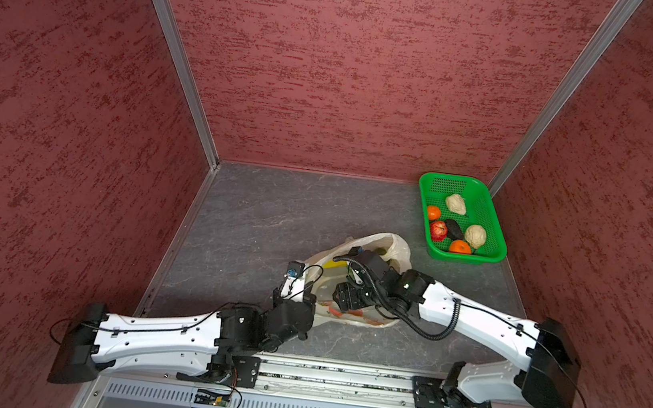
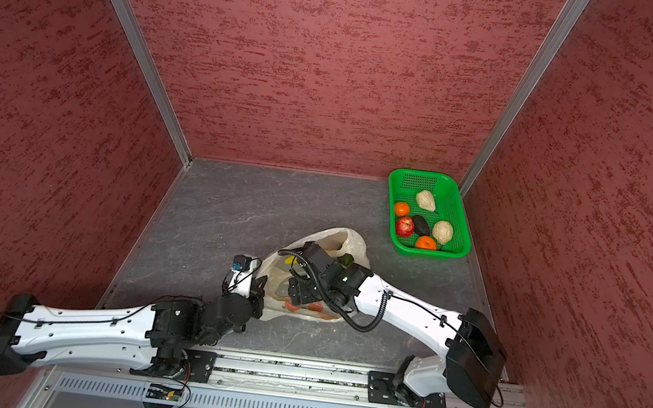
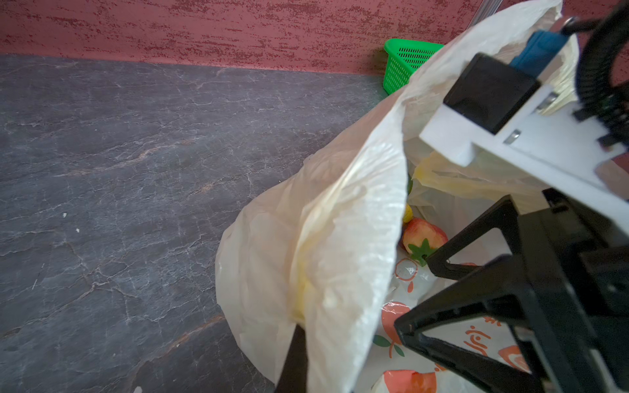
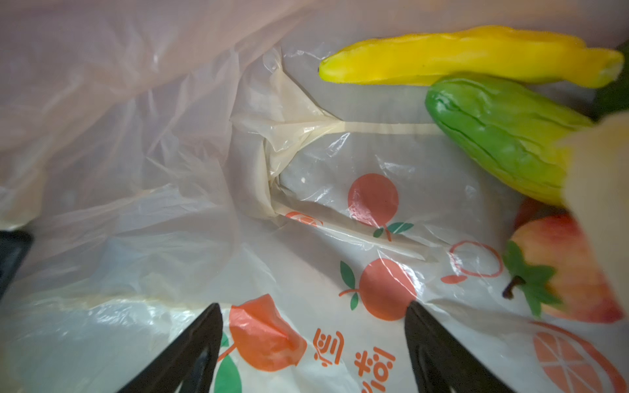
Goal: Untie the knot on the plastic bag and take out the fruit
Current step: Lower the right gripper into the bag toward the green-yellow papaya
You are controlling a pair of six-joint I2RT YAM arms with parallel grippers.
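You look to be past the untying: no knot shows anywhere, and the plastic bag [image 1: 395, 246] lies on its side with its mouth gaping around your right gripper [image 4: 313, 343], so I judge that part done. Your left gripper [image 3: 299, 331] is clamped on a fold of the bag's rim and holds that flap up, with the opening just beside it. Your right gripper sits inside the bag, jaws spread and nothing between them; only the printed film lies under its fingertips. The unloading looks partly done. The green basket [image 1: 469, 257], well apart from both grippers and beyond the right one, holds six pieces of fruit: two oranges [image 1: 433, 213], a red apple [image 1: 438, 230], a dark avocado [image 1: 453, 229] and two cream bumpy ones [image 1: 455, 203]. Left in the bag, ahead of the right gripper's open jaws, are at least three more. A yellow banana [image 4: 459, 58] is farthest from the fingertips, a green-yellow ridged fruit [image 4: 503, 136] lies just beside it and nearer, and a second apple [image 4: 571, 272] is nearest, off to one side of the jaws. Whether more hides under the folds cannot be told from here. What remains is lifting those pieces out; the second apple seems your shortest reach.
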